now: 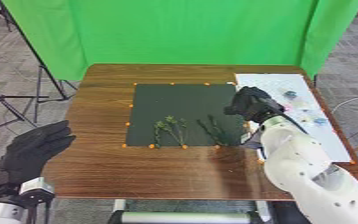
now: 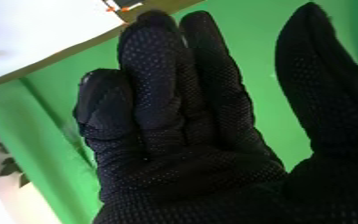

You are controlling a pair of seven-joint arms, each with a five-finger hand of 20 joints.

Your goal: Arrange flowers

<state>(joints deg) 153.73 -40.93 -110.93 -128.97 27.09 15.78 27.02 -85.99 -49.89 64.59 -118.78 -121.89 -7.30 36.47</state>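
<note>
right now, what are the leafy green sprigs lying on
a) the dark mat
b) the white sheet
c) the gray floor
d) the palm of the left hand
a, the green sprigs lie near the closest edge of the dark mat, to the left of the right hand

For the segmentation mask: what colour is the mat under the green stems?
Dark grey, nearly black; clearest in the head view.
</note>
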